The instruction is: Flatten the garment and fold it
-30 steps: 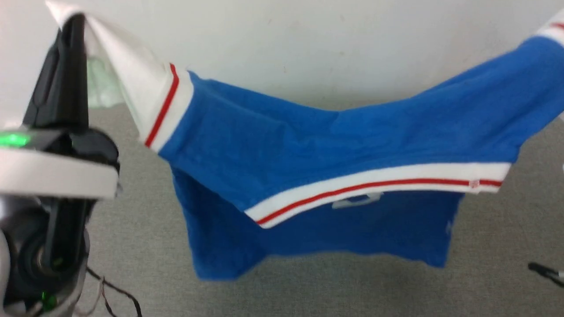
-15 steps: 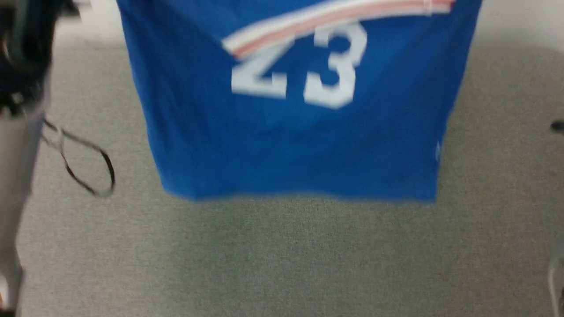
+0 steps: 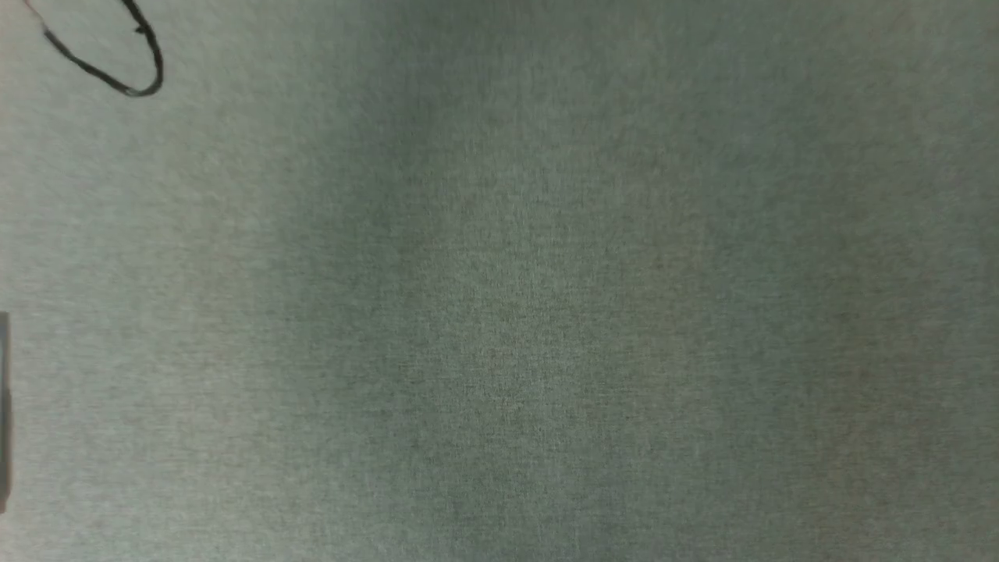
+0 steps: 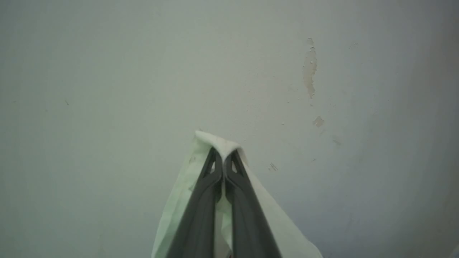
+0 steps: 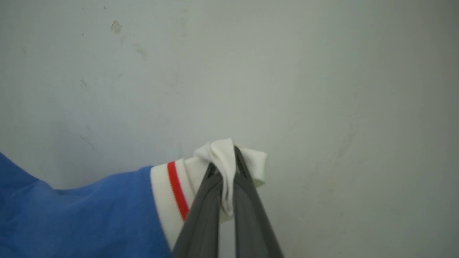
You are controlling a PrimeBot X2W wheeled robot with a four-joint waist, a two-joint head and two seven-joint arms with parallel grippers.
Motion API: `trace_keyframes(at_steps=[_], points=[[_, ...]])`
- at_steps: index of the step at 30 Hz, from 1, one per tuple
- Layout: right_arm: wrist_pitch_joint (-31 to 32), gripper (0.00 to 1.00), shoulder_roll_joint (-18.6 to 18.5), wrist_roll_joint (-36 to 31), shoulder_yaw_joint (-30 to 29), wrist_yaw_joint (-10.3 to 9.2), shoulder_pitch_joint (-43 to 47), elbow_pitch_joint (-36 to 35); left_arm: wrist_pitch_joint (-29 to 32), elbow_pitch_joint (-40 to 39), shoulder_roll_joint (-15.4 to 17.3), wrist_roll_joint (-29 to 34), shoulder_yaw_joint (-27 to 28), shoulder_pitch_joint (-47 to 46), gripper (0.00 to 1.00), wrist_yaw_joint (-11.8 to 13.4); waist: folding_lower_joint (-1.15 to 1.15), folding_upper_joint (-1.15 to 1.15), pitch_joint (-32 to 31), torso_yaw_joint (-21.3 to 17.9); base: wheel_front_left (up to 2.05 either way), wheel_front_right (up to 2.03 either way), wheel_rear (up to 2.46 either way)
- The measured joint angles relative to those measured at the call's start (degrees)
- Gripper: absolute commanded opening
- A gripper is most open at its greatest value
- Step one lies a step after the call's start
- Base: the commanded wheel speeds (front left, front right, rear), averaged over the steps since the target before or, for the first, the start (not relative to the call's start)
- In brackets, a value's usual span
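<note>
My left gripper (image 4: pixel 223 157): two dark fingers pressed together, clamped on a pinch of white cloth that peaks over the tips and drapes down either side.
My right gripper (image 5: pixel 224 161): two fingers, likewise closed, biting the bunched end of a white sleeve.
Shirt (image 5: pixel 71 215): one, held up off the ground in front of the wall by my two grips. From my right wrist I see the white sleeve with one red stripe (image 5: pixel 177 190), and the blue body sagging away to that view's lower left.
Wall (image 4: pixel 107 71): pale and scuffed, close behind both sets of fingers. Two chips (image 4: pixel 309 68) of bare plaster show above and right of my left fingertips; one more sits in the upper left of my right wrist's view.
Surface (image 3: pixel 499 312): grey and woven, seen from my head, with a broad soft shadow down its middle.
Cable (image 3: pixel 136 92): one black loop, lying in the surface's top left corner.
Strip (image 3: pixel 3 406): one dark sliver at the left edge, too little showing to identify.
</note>
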Motion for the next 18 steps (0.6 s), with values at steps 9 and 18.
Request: trace_keyframes(at_steps=[9,18], points=[[-5.01,0.00,-0.69,2.43,3.07,0.00,-0.31,5.64,-4.53,5.01,-1.43,-3.53,0.65,2.50,0.00,-5.24,0.00,0.00,8.07,0.00,0.00,0.00,0.00],[-3.89,0.00,-5.24,13.76,5.93,0.00,16.12,-6.58,-2.29,-0.98,-0.07,-7.80,0.13,16.96,0.00,-7.70,-0.02,0.00,7.19,0.61,0.00,0.00,0.00]])
